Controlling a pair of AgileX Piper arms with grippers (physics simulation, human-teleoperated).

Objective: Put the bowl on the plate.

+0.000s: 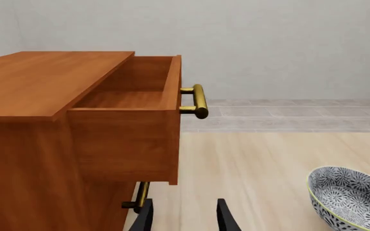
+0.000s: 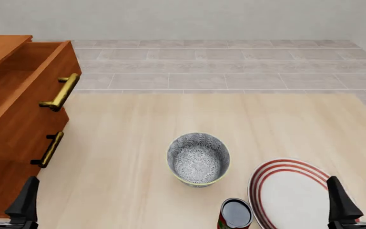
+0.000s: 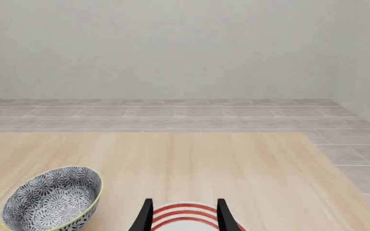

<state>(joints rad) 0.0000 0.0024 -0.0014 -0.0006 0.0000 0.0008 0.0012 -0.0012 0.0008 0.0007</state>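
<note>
The floral grey-blue bowl [image 2: 198, 159] stands upright on the table's middle, also visible as the bowl [image 1: 350, 197] in the left wrist view and the bowl [image 3: 52, 198] in the right wrist view. To its right, near the front edge, lies the white plate [image 2: 291, 193] with red rings, seen as the plate [image 3: 185, 219] between the right fingers. My right gripper [image 2: 358, 198] hangs open over the plate's right side, holding nothing. My left gripper [image 2: 5, 195] is open at the front left, empty, far from the bowl.
A wooden cabinet [image 2: 15, 119] with its top drawer [image 1: 130, 120] pulled open and brass handles [image 2: 61, 92] stands at the left. A small red can [image 2: 236, 213] with a dark top sits just left of the plate, in front of the bowl.
</note>
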